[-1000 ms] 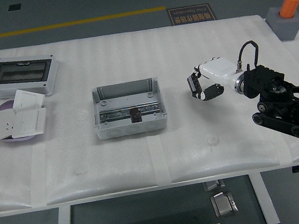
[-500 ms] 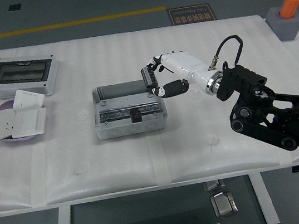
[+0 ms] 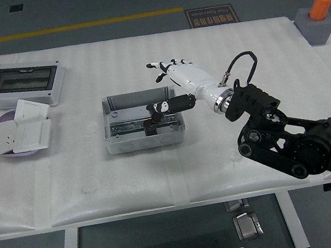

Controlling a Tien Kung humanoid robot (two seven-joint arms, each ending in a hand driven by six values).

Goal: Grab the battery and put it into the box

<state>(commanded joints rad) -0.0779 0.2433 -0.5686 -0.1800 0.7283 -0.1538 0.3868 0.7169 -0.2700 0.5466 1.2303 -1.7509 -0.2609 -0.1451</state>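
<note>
Since 0.5 s ago the right hand has reached over the box, fingers now spread, battery apparently released inside; withdrawing straight upward would avoid nudging it.

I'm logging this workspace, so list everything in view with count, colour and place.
Open box: one, grey metal, table centre, holding a small dark part.
Battery: one, black, over the box's right half, at the thumb tip; whether it is already released cannot be told.
Lidded enclosure: one, grey with dark window, far left corner.
Socket plates: about three, white, stacked at the left edge.
Disc: one, purple, under the plates.
Block: one, grey, far right corner.
Cylinder: one, orange, standing in the block.
Table: one, white padded cover.
Right hand: white with black arm, fingers spread, reaching over the box.
Left hand: not visible.
</note>
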